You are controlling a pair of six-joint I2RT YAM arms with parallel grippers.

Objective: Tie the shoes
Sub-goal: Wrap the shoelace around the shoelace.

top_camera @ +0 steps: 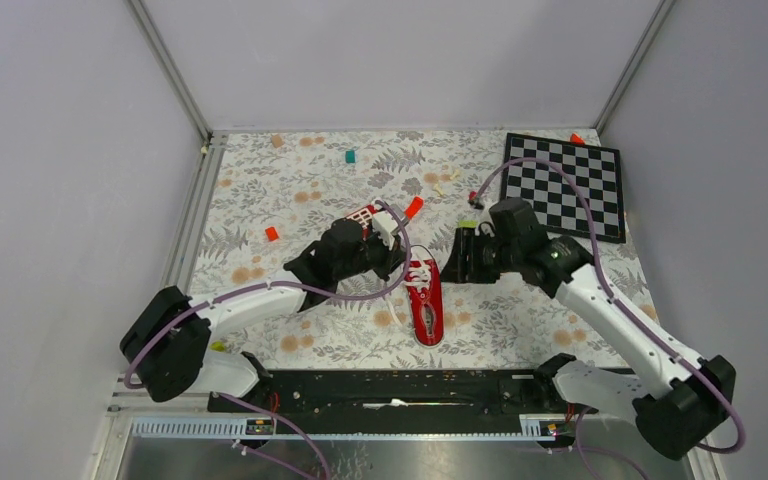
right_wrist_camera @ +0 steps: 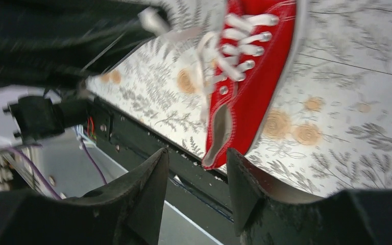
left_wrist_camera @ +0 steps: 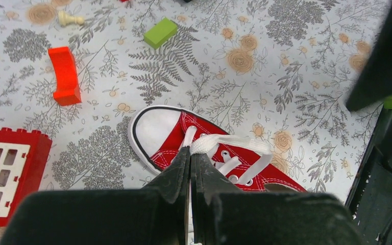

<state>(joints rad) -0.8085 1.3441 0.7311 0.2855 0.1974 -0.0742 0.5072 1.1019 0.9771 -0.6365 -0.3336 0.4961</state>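
Shoe (top_camera: pixel 426 305) mid-tie: we are pinching lace (left_wrist_camera: pixel 235 143) in closed left jaws; right jaws spread wide, empty, probably reaching for loose lace next.

Chessboard (top_camera: pixel 610 180), green block (left_wrist_camera: pixel 160 32), red arch (left_wrist_camera: pixel 65 75)

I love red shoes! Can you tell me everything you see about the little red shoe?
The shoe is a small red canvas sneaker with a white rubber toe cap, shiny eyelets and white laces. It sits upright on the flowery table, with its toe pointing away from the arms' bases. The laces are not tied in a bow. The shut left gripper pinches one lace.
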